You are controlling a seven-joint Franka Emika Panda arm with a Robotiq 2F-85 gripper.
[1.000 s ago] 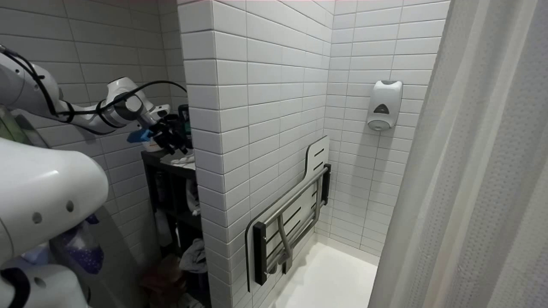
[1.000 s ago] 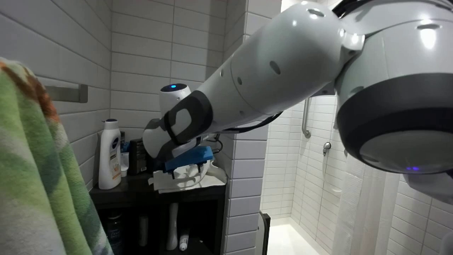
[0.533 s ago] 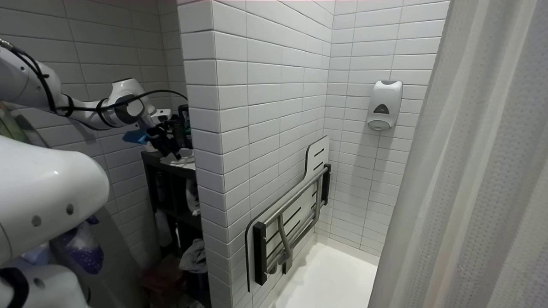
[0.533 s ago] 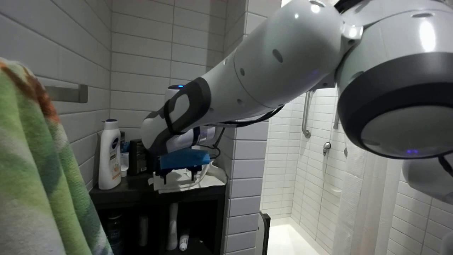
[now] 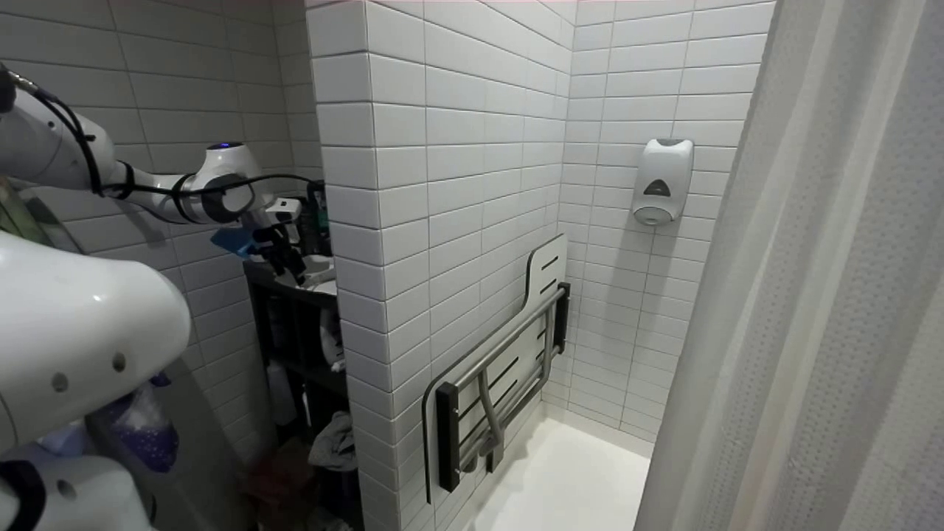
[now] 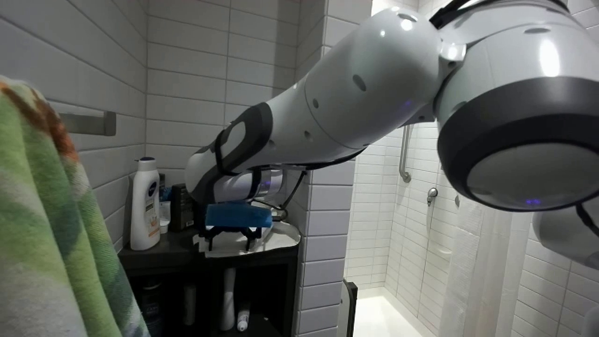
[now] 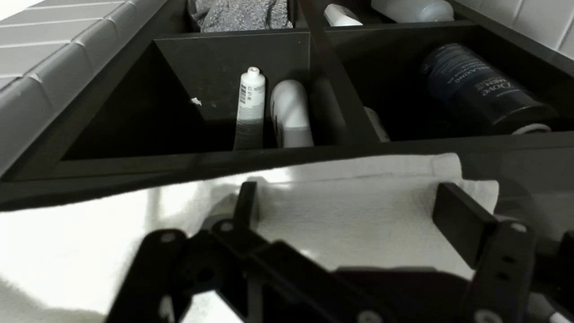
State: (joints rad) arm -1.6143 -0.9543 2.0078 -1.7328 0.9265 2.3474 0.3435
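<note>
End effector (image 7: 352, 197) lower over white cloth (image 7: 358, 226) than a second ago.
Jaws spread wide, gripping nothing (contact unclear); cloth, atop the black shelf unit (image 6: 173, 256), is nearer but ungrasped.

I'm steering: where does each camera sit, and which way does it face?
Wrist view: behind the visible, open pincer, looking over the white cloth into the black cubby shelf.
In an exterior view: beside the multicolored towel, facing the shelf's open front; arm crosses from the picture's upper right.
In an exterior view: beside the shower curtain, facing along the tiled partition; arm enters from the picture's left.
Both exterior views share the arm, pincer, partition and shelf.
</note>
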